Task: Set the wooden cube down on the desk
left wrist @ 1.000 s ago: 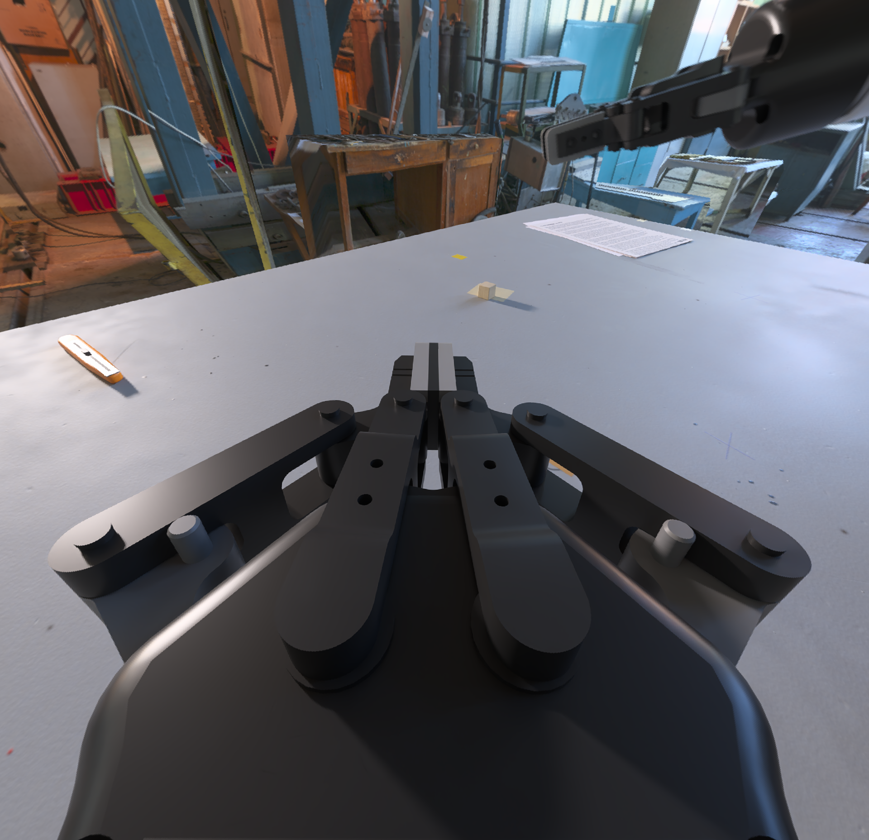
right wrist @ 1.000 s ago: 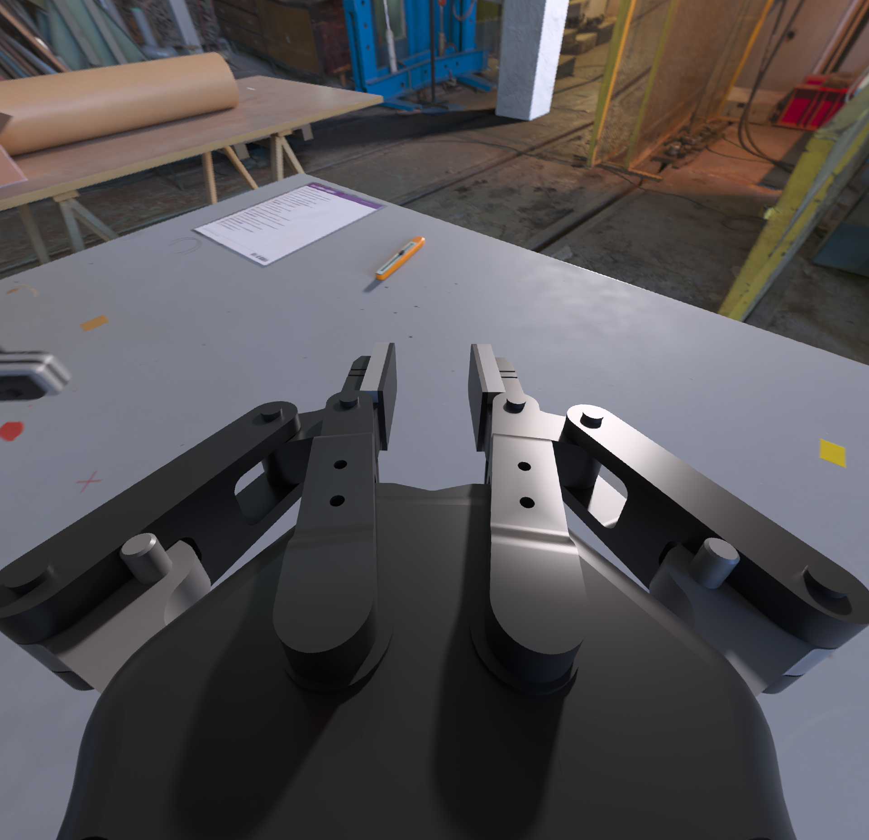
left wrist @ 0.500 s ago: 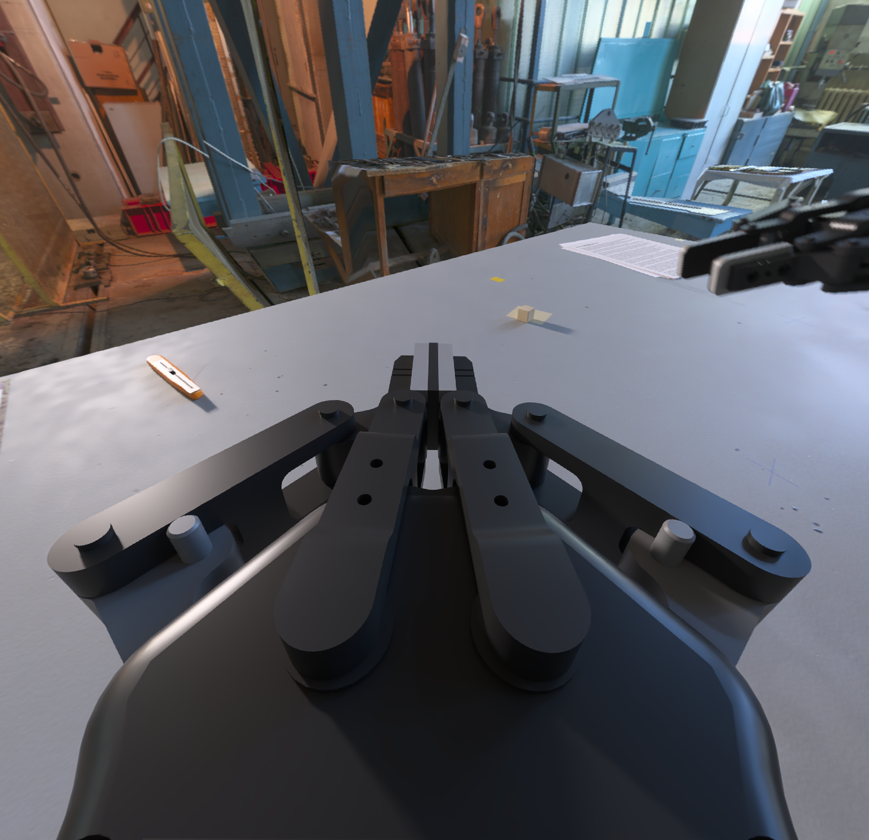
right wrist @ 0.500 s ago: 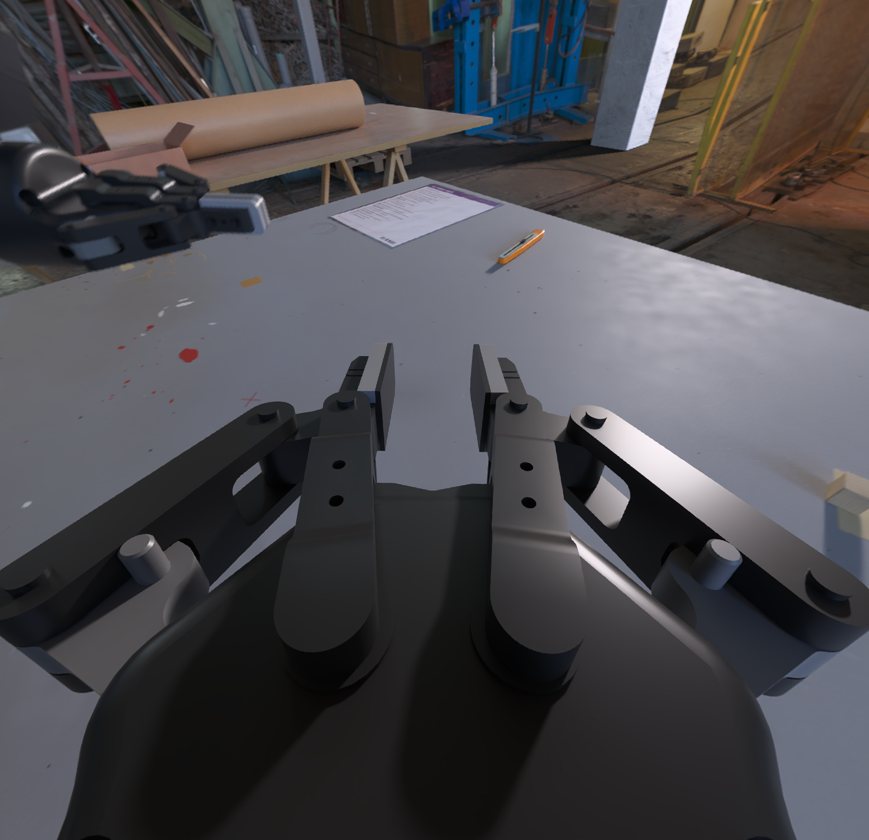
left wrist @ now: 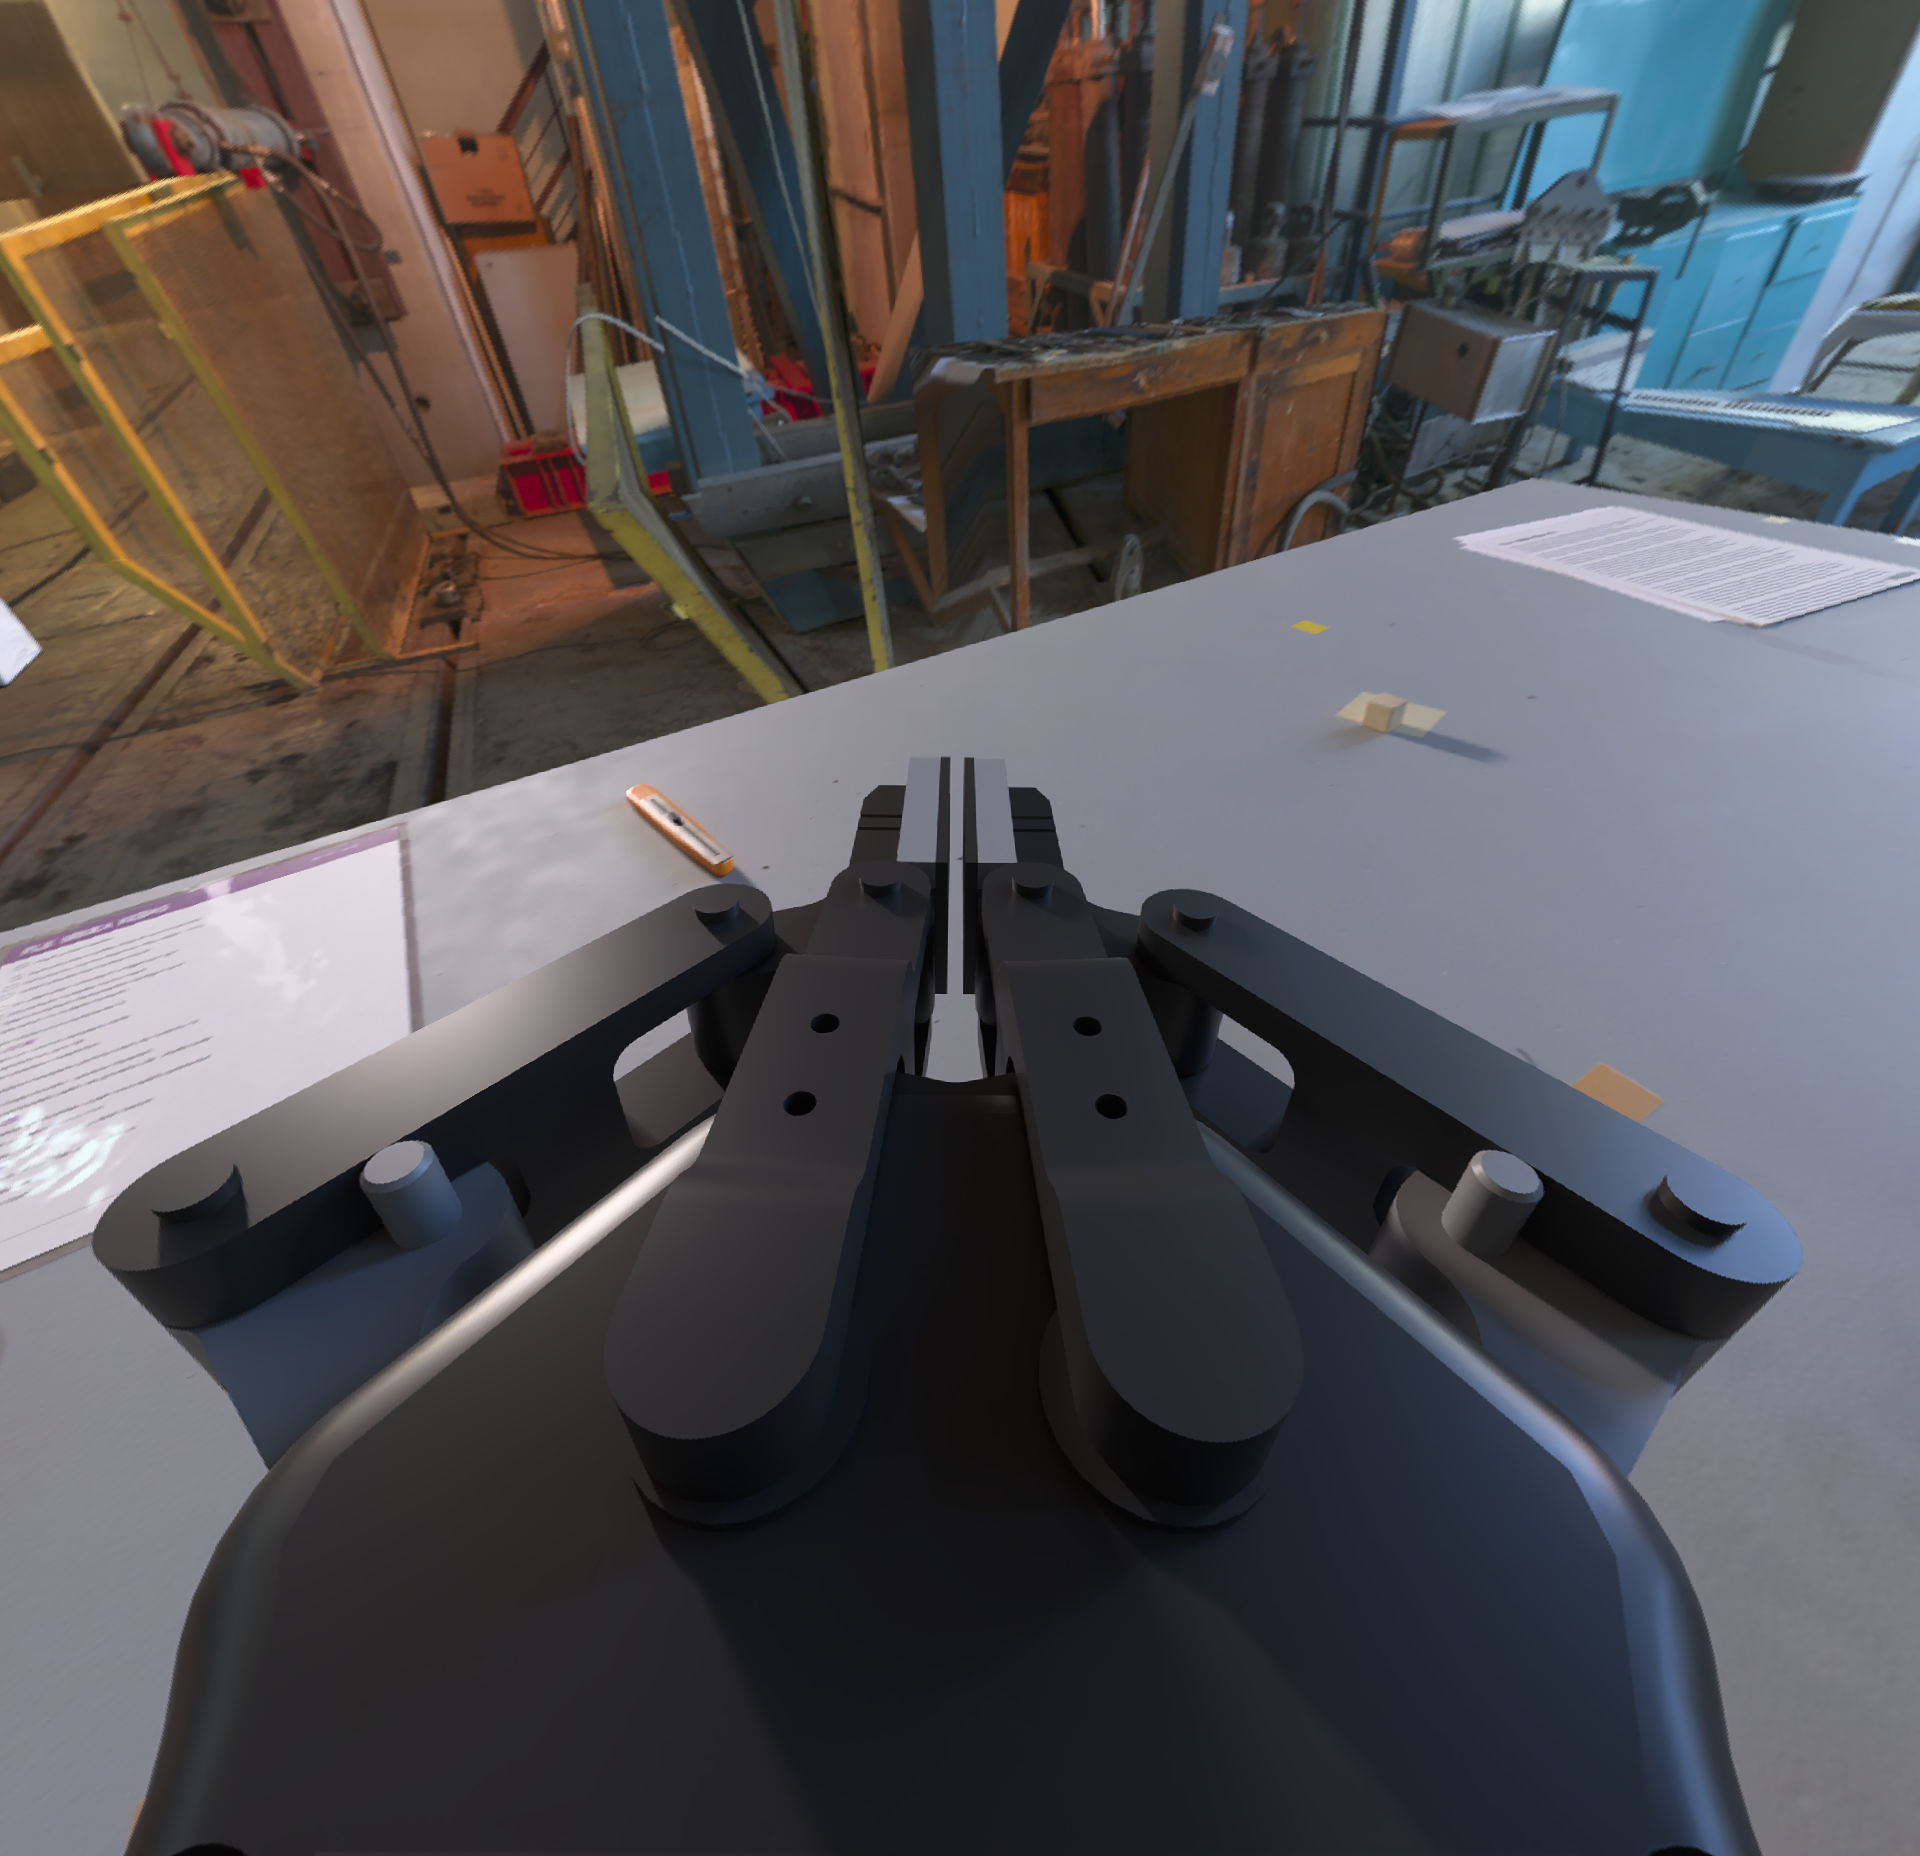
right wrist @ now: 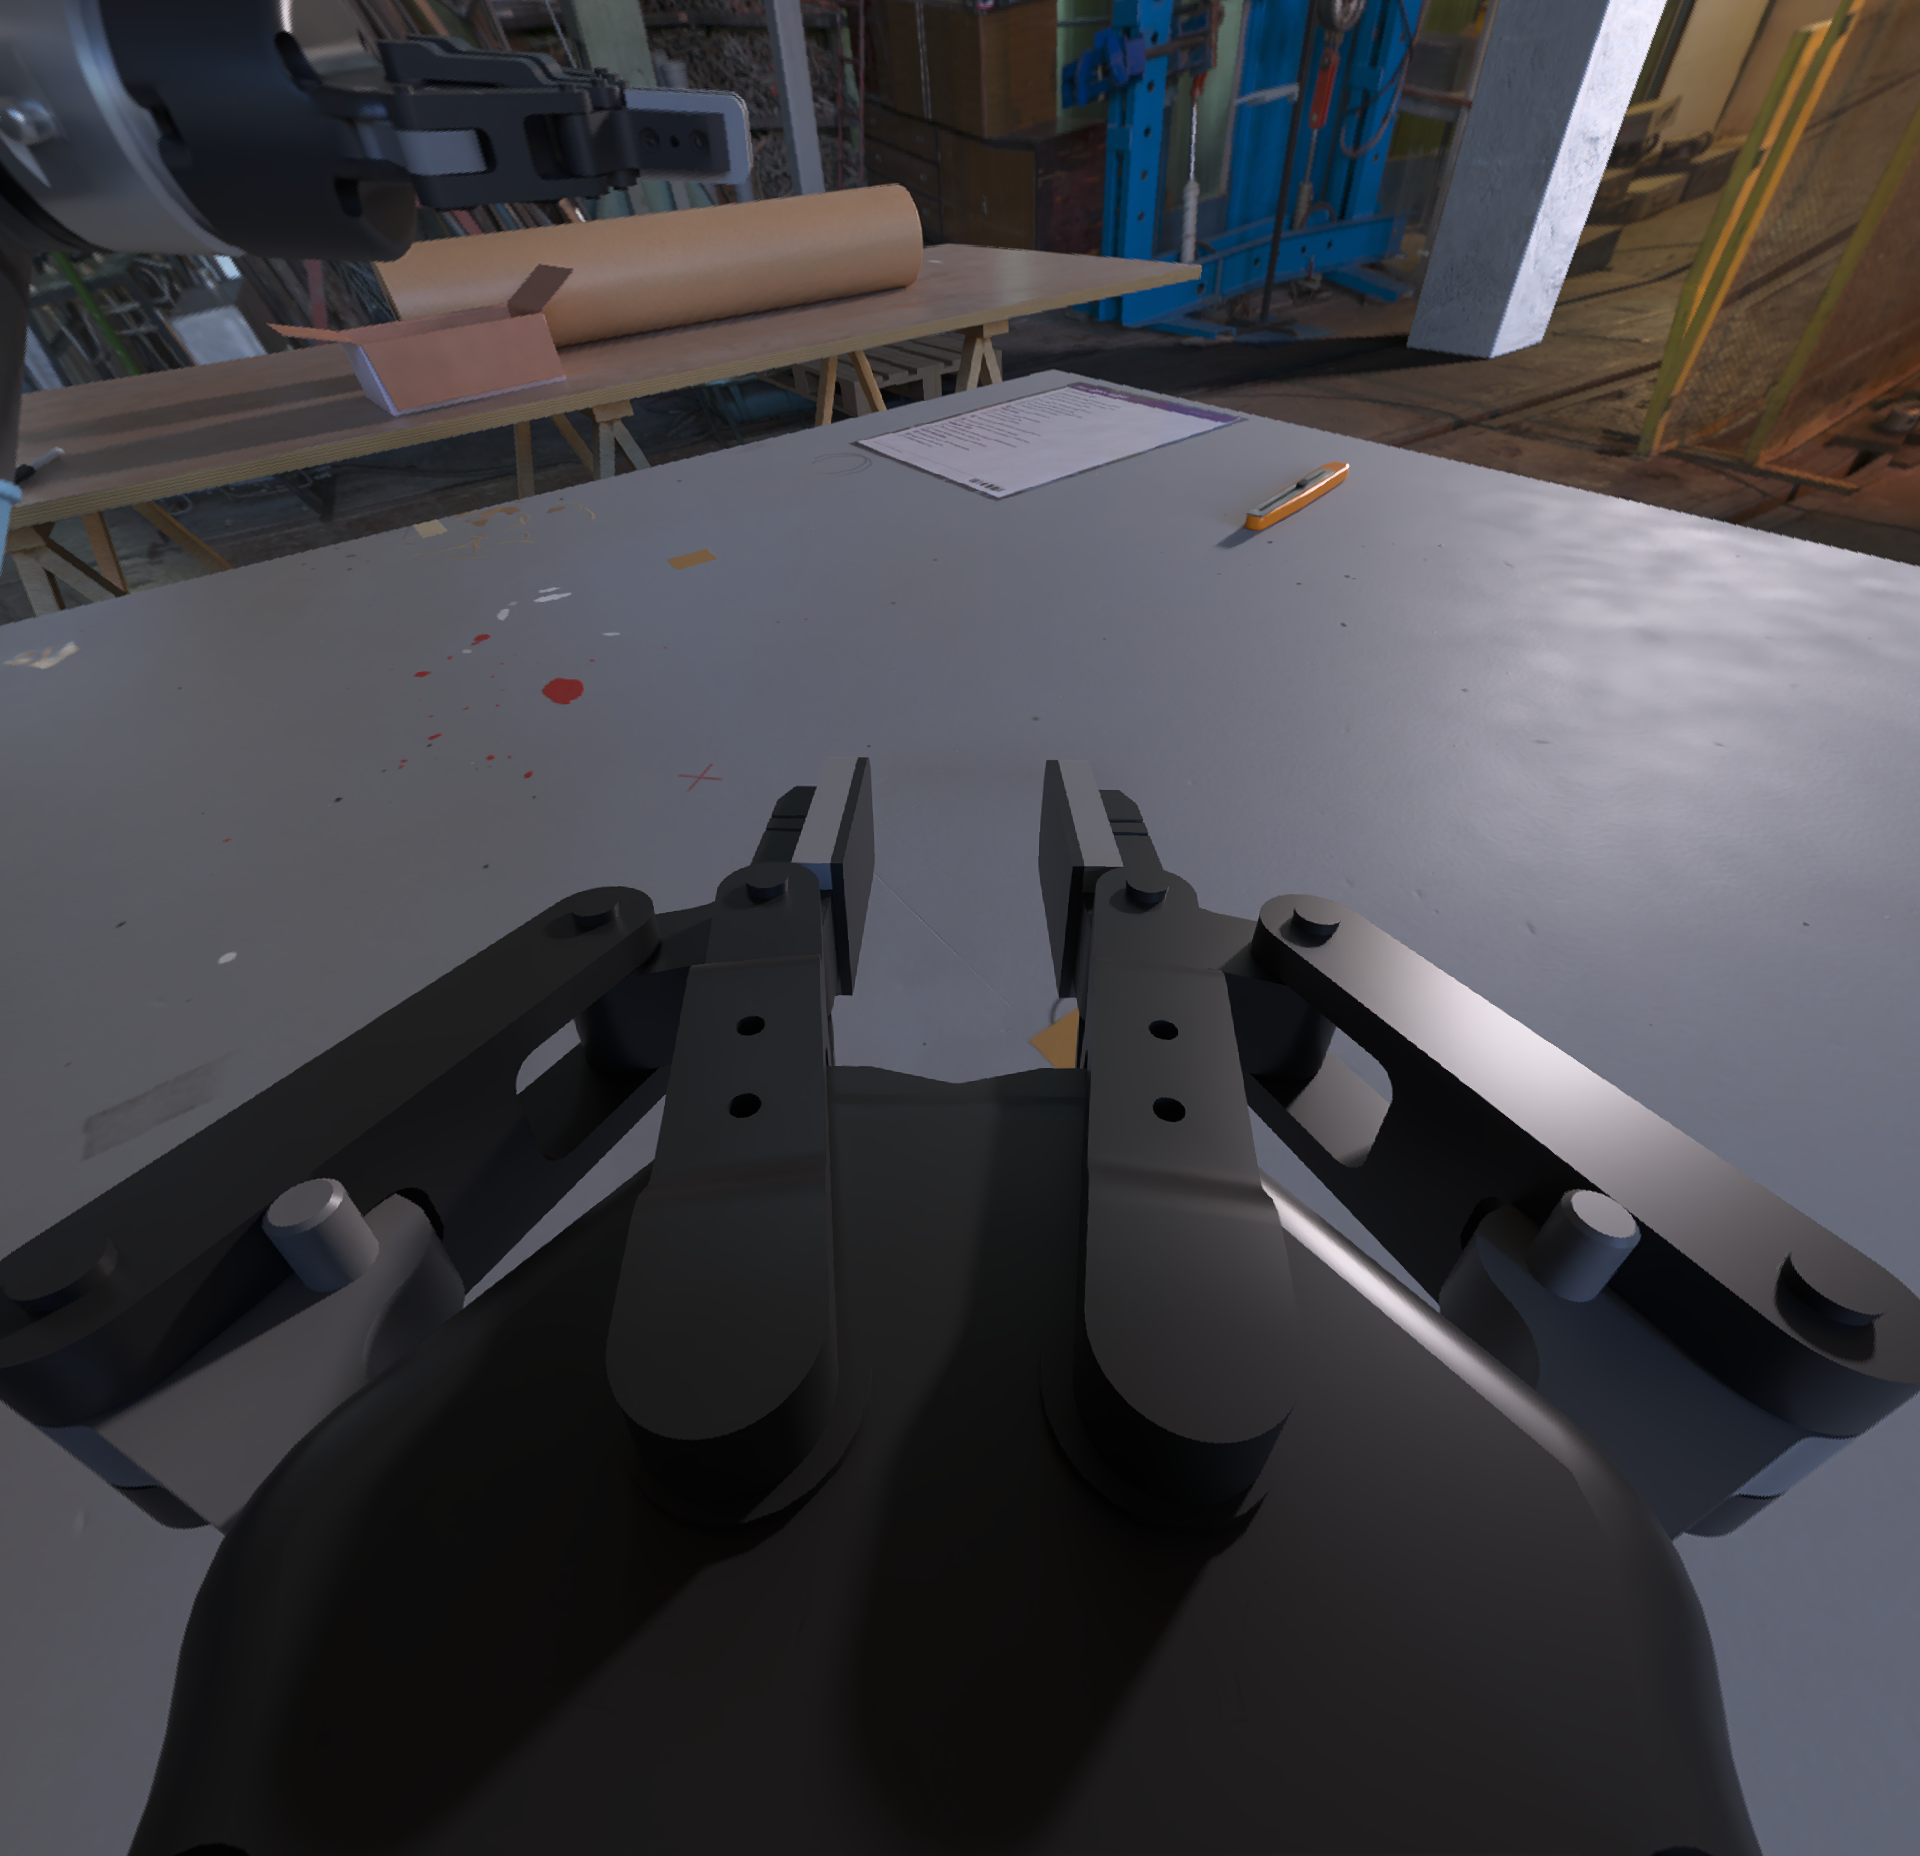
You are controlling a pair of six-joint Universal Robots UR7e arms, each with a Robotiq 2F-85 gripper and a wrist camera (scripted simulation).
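Note:
The small wooden cube (left wrist: 1379, 712) sits on the grey desk (left wrist: 1455, 923) at the far right of the left wrist view, on a tan patch, with nothing touching it. My left gripper (left wrist: 957, 807) is slightly open and empty, well short of the cube and to its left. It also shows high at the upper left of the right wrist view (right wrist: 665, 139). My right gripper (right wrist: 956, 819) is open and empty above the desk (right wrist: 1351, 767). The cube is not in the right wrist view.
An orange utility knife (left wrist: 681, 830) lies just left of my left fingertips; it also shows far right in the right wrist view (right wrist: 1297, 496). A purple-headed sheet (left wrist: 187, 1037) lies at the left, a white printed sheet (left wrist: 1683, 561) far right. Red paint spots (right wrist: 562, 690) mark the desk.
Both wrist views have swung round and pulled back. The cube has slid rightward in the left view and left the right view. The right gripper has left the left view. The left gripper's jaws have opened slightly.

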